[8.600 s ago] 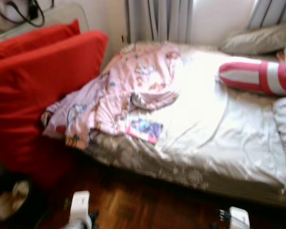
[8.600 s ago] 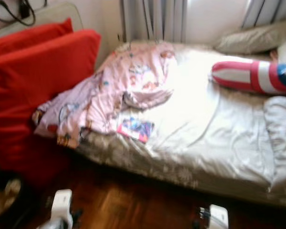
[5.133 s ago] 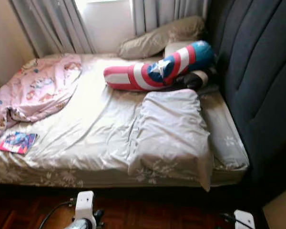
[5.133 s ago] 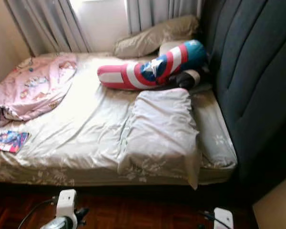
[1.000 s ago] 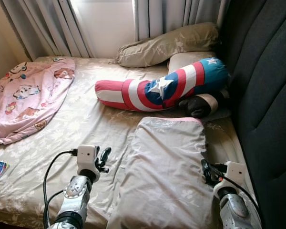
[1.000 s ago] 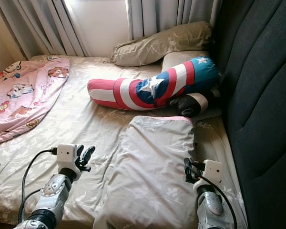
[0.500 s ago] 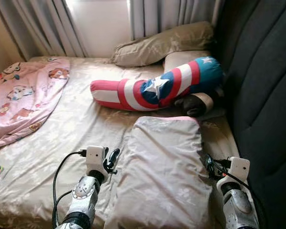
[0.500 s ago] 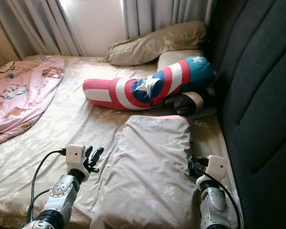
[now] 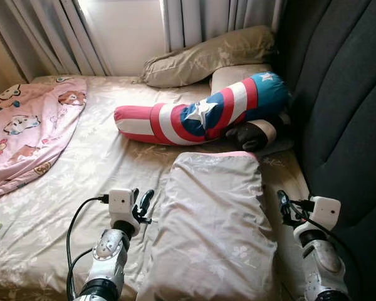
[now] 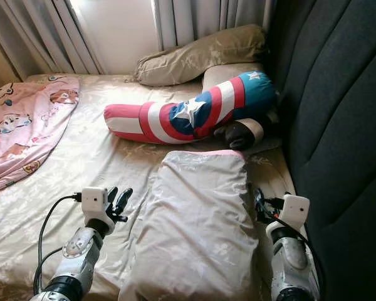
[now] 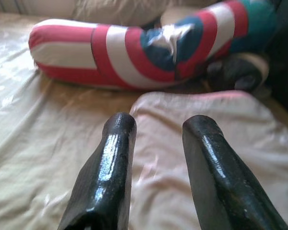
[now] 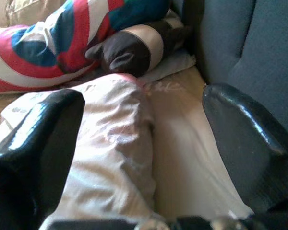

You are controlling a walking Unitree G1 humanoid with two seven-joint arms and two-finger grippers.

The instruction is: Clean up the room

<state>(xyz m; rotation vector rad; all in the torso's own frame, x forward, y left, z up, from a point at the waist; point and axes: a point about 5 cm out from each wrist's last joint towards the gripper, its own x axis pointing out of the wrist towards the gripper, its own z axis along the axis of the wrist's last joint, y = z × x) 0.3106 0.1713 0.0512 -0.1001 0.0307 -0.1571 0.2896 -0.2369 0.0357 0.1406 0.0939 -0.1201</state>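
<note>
Both grippers are open and hold nothing: the left gripper [image 9: 144,204] is just beside the left long edge of the grey pillow [image 9: 216,226], the right gripper [image 9: 283,207] beside its right edge. The pillow's long axis runs away from them, toward the striped bolster [image 9: 200,116]. Soft, wrinkled cotton, easily deformed.

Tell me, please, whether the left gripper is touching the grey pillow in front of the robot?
Apart. In the left wrist view the open left gripper hovers short of the grey pillow, with empty space between its black fingers.
</note>
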